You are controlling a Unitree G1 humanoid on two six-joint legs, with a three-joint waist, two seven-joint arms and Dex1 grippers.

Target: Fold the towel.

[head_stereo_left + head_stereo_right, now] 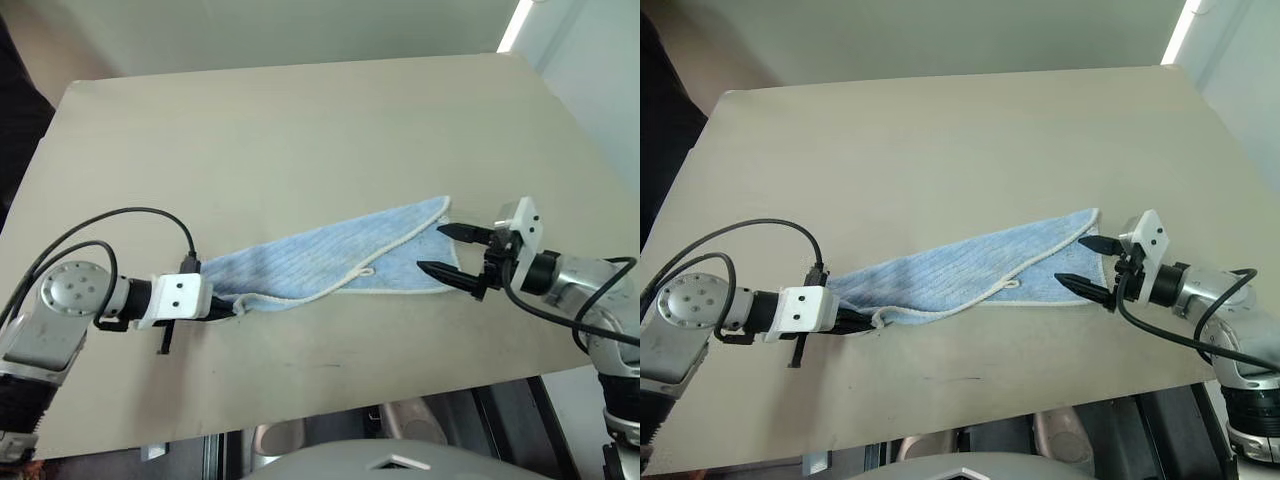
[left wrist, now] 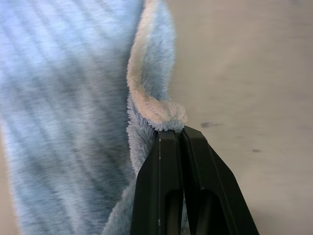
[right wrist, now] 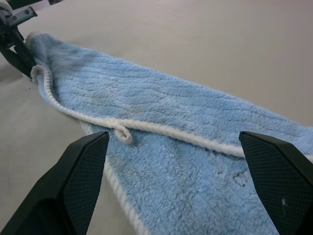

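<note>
Lying on the beige table (image 1: 300,130), the light blue ribbed towel (image 1: 330,260) is stretched into a long, narrow wedge that runs from the left gripper (image 1: 228,308) toward the right gripper (image 1: 452,252). Its wide end, with a corner pointing away from the robot, sits just beside the right gripper, and it tapers to a bunched tip at the left one. White stitched edging (image 3: 161,128) crosses the upper layer where the cloth lies doubled over itself, and the little white loop (image 1: 366,271) hangs off that edge near the middle of the towel.

In the left wrist view the two black fingers (image 2: 168,196) are pressed together, clamped on a rolled bit of the towel's edging at the narrow end. The pinched corner sits just above the tabletop.

In the head views the right gripper hovers at the wide end with its jaws standing well apart, one fingertip (image 1: 432,268) near the towel's near edge and the other near its far corner. In the right wrist view, its pads (image 3: 80,176) frame the cloth without closing on it.

No container stands on the table; the towel is the only loose thing on it.
</note>
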